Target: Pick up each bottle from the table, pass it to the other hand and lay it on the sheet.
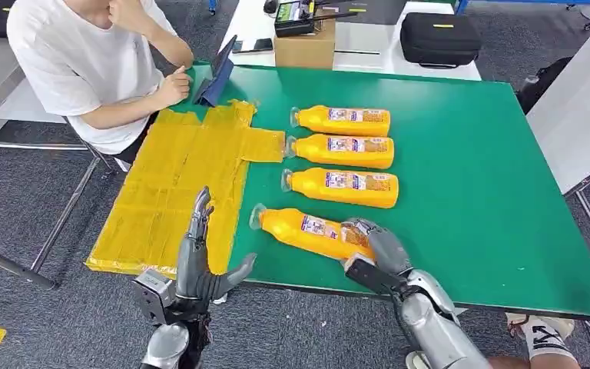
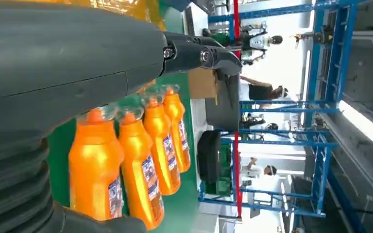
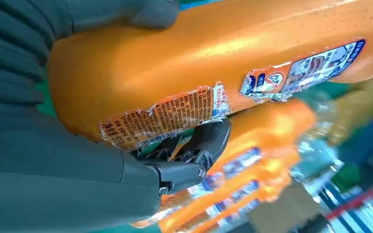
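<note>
**Right hand closing on the nearest bottle**

We are wrapping our right hand (image 1: 370,244) around the base end of the nearest bottle (image 1: 307,229), which is lying on its side on the green table (image 1: 476,177) close to the near edge, its clear cap pointing toward the yellow sheet (image 1: 170,184). In the right wrist view the thumb and the dark fingers (image 3: 209,141) are pressing against the orange body from opposite sides, right by the torn label (image 3: 165,116); we cannot tell whether the bottle is clear of the table.

Our left hand (image 1: 198,261) is hovering upright over the near edge of the table, beside the sheet's near corner, fingers spread apart and holding nothing.

Three more bottles (image 1: 344,150) are lying side by side farther back on the table, caps also facing the sheet, the middle cap just touching the sheet's edge. The sheet is lying flat along the table's left edge, with no bottle on it.

A person in a white shirt (image 1: 84,61) is sitting at the far left corner, with a tablet (image 1: 217,73) propped there. A cardboard box (image 1: 303,48) and a black case (image 1: 439,37) are standing on the white surface behind the table.
</note>
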### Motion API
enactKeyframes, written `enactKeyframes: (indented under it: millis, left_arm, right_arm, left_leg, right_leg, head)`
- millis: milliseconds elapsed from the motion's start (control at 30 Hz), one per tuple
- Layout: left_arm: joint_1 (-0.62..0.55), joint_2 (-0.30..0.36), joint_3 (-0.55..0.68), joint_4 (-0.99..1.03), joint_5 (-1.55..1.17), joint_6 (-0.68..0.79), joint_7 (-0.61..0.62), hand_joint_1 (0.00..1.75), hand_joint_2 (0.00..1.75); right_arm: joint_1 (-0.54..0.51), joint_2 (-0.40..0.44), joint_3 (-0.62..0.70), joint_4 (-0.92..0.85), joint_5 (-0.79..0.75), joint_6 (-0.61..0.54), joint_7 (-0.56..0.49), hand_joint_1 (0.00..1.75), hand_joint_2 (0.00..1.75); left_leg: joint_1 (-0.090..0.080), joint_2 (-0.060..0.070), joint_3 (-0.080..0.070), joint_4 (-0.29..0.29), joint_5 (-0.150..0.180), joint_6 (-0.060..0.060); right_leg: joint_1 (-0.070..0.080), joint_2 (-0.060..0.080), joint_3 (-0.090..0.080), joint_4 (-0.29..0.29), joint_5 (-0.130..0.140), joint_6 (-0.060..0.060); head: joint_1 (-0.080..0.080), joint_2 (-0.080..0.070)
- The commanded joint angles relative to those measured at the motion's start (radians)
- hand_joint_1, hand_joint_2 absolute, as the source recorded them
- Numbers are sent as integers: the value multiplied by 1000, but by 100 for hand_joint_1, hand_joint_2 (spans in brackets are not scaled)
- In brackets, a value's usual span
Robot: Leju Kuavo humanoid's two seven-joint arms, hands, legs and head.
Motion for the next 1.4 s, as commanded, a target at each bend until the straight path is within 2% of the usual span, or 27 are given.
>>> enactKeyframes:
  millis: [33, 267, 433, 467, 500, 533, 600, 767, 800, 900, 1000, 1033, 1200, 1400]
  left_arm:
    - [-14, 2, 18, 19, 18, 6, 15, 0, 175]
    - [-15, -5, 38, 24, 56, 17, 32, 0, 175]
    - [-21, 0, 34, 48, 115, -31, 64, 0, 175]
    - [-23, -1, 31, 59, 170, -91, 98, 0, 175]
    - [-29, -2, 35, 100, 407, -299, 253, 0, 175]
    - [-33, 7, 24, 133, 477, -353, 292, 0, 175]
    - [-33, 7, 20, 143, 479, -355, 283, 0, 175]
    - [-34, 7, 20, 143, 479, -355, 283, 0, 175]
    - [-33, 24, -7, 150, 523, -409, 301, 0, 175]
    - [-52, 23, -70, 217, 516, -419, 294, 0, 175]
    - [-71, 16, -93, 245, 540, -419, 274, 0, 175]
    - [-76, 17, -97, 244, 593, -463, 280, 0, 175]
    - [-61, 33, -102, 126, 657, -570, 242, 0, 175]
    - [-67, 26, -88, 90, 595, -549, 197, 0, 175]
  right_arm:
    - [61, 51, -92, -202, -24, -36, -4, 175, 175]
    - [92, 65, -127, -248, -34, -77, -17, 175, 175]
    - [137, 92, -139, -358, -59, -113, -54, 175, 175]
    - [145, 97, -142, -376, -77, -110, -66, 175, 175]
    - [157, 100, -140, -406, -104, -105, -94, 175, 175]
    - [166, 101, -132, -430, -108, -104, -99, 175, 175]
    - [169, 101, -129, -437, -108, -104, -98, 175, 175]
    - [169, 99, -130, -435, -108, -104, -98, 175, 175]
    - [170, 110, -127, -447, -140, -94, -142, 175, 175]
    - [203, 129, -71, -555, -137, -96, -142, 175, 175]
    - [211, 130, -20, -583, -135, -95, -137, 173, 175]
    - [211, 130, -7, -579, -134, -96, -133, 169, 175]
    - [220, 139, 26, -554, -142, -90, -164, 168, 175]
    - [222, 163, 115, -542, -153, -38, -159, 166, 175]
  left_leg:
    - [1, 2, 2, 0, -2, -1]
    - [1, 1, 5, 0, -2, -2]
    - [0, 1, 3, 0, -2, -1]
    - [0, 1, 6, 0, -3, -2]
    - [1, 2, 7, 0, -4, -2]
    - [0, 1, 3, -1, -1, -1]
    - [0, 1, 7, -1, -3, -2]
    - [0, 2, 2, -1, -1, -1]
    - [0, 1, 4, -1, -2, -1]
    - [-1, 0, 2, -1, -1, -1]
    - [0, 1, 5, -1, -2, -2]
    - [0, 0, 2, -1, -1, -1]
    - [1, 1, 4, 0, -2, -2]
    - [1, 3, 3, 0, -2, -2]
  right_leg:
    - [1, 1, 2, 0, -1, -2]
    - [1, 0, 5, -1, -2, -2]
    - [0, 0, 3, 0, -2, -2]
    - [1, 0, 5, 0, -3, -3]
    - [1, 0, 6, 0, -4, -3]
    - [0, 0, 3, 0, -2, -2]
    - [1, -1, 6, -1, -3, -3]
    - [0, 0, 2, -1, -1, -1]
    - [0, -1, 4, -1, -2, -2]
    - [-1, -1, 2, 0, -2, -2]
    - [0, 0, 4, 0, -3, -3]
    - [0, 0, 2, 0, -2, -2]
    - [1, 0, 4, -1, -2, -3]
    - [1, 2, 3, 0, -2, -2]
  head:
    - [0, 0]
    - [0, 0]
    - [0, 0]
    - [0, 0]
    - [0, 0]
    - [0, 0]
    - [0, 0]
    - [1, 0]
    - [0, 0]
    - [1, 0]
    - [0, 0]
    - [1, 0]
    - [0, 0]
    - [0, 0]
